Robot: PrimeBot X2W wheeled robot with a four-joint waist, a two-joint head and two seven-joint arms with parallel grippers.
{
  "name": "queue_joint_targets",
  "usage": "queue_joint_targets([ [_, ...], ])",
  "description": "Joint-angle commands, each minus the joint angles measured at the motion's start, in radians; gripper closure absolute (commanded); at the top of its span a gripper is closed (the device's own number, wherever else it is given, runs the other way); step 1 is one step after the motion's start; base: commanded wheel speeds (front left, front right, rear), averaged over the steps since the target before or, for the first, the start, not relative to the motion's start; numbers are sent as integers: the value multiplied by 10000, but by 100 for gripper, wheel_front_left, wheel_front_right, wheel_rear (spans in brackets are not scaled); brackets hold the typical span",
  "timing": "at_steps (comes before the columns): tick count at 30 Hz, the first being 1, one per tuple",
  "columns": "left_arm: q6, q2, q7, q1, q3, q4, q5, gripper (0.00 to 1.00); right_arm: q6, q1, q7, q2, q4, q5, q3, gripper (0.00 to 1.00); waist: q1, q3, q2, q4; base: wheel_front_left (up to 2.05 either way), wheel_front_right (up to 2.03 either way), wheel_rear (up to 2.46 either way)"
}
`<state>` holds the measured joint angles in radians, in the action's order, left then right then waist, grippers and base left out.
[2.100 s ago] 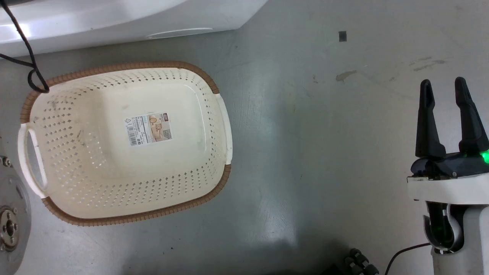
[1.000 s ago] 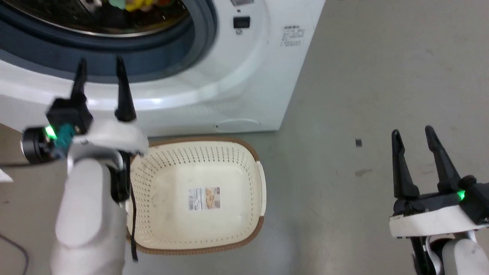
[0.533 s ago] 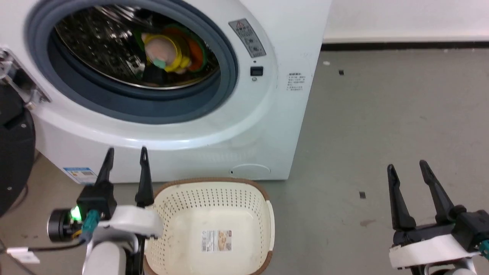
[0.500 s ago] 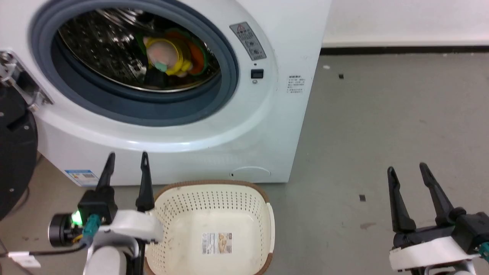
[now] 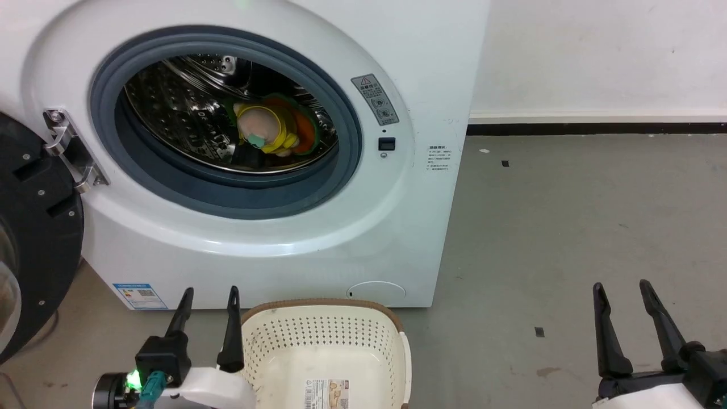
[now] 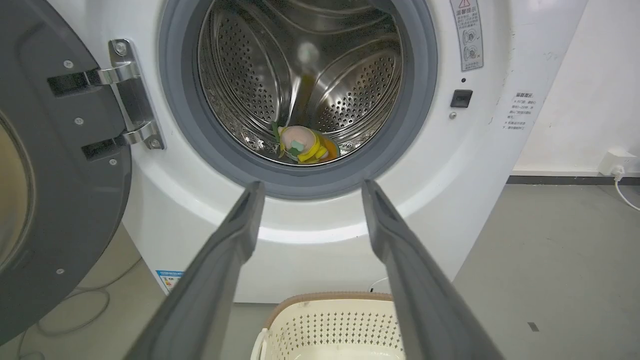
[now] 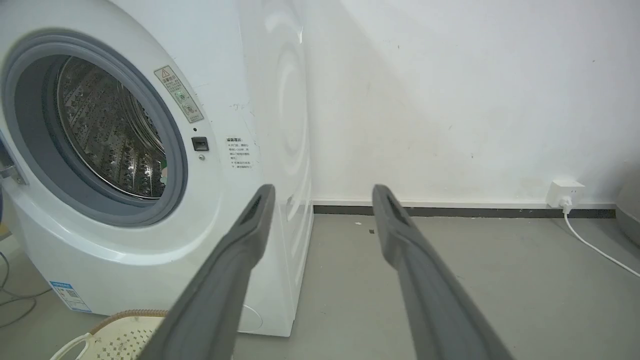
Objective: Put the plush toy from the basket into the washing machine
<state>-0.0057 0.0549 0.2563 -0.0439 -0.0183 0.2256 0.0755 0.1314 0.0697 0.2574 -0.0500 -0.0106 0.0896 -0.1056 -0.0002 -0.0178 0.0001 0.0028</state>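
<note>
Two grippers sit nearest, both empty: the left gripper (image 5: 210,291) hangs just beside the left rim of the basket (image 5: 318,303), its fingers spread with nothing between them; the right gripper (image 5: 621,285) hovers well apart over the bare floor (image 5: 568,227), its fingers likewise spread; the part of the basket that shows holds no toy, just a paper label (image 5: 326,392) on its bottom; beyond it stands the washing machine (image 5: 420,85), its black door (image 5: 34,227) swung open to the left; past the grey gasket (image 5: 227,199), the plush toy (image 5: 272,128) lies low in the steel drum (image 5: 170,113), near the front lip and apparently clear of the rubber; the placing looks done, so the step in hand is, I judge, a clean retreat; doing it well means keeping the left fingers apart and lifting them away from the basket's rim and handle rather than dragging across them, since the light basket would slide easily; neither arm should reach back into the opening, as a nudge could roll the soft toy forward onto the gasket; both arms also want to keep out of the door's swing.
</note>
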Motion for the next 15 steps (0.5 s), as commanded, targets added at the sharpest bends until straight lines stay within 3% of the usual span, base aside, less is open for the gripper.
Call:
queue_joint_targets([
  [1, -2, -6, -10, 26, 2, 17, -4, 100, 0, 4, -2, -2, 2, -4, -4, 100, 2, 8, -1, 4, 0, 0, 0],
  [15, 3, -16, -221, 58, 29, -165, -64, 100, -1, -53, -209, 0, 5, -75, 88, 100, 2, 27, -1, 2, 0, 0, 0],
])
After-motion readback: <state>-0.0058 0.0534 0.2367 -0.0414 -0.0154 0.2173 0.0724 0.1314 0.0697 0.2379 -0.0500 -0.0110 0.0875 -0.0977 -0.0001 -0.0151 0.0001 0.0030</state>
